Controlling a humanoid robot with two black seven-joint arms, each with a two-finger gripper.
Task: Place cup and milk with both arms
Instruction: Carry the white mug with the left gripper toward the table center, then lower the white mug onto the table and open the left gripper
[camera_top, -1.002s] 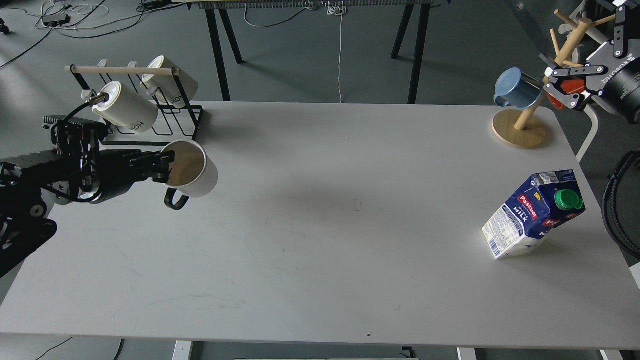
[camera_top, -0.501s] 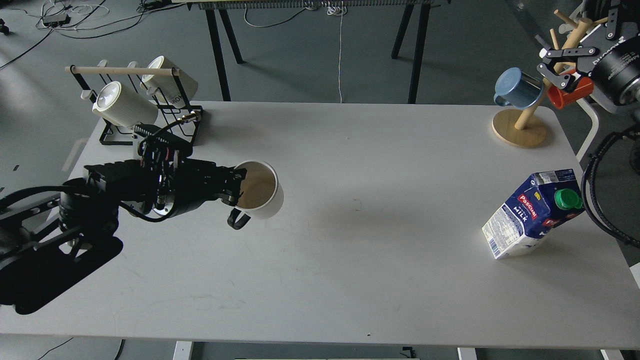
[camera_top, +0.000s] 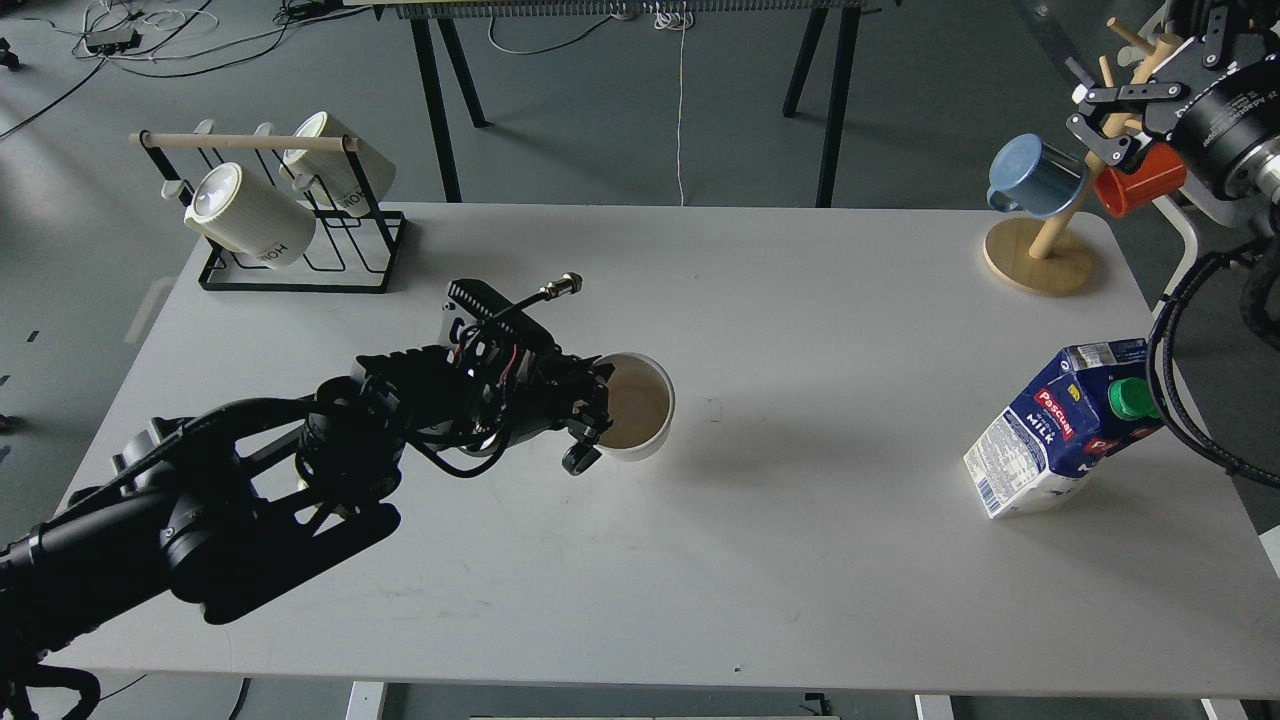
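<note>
White table: left gripper, jaws pinching the cup, needs lowering; right gripper, jaws spread, far from milk.

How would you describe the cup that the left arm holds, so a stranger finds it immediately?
Start at the white table and look near its middle. There the left gripper grips the cup by its rim. Unlike the ribbed lettered mugs on the rack, it is smooth, with a black handle and tan inside.
</note>
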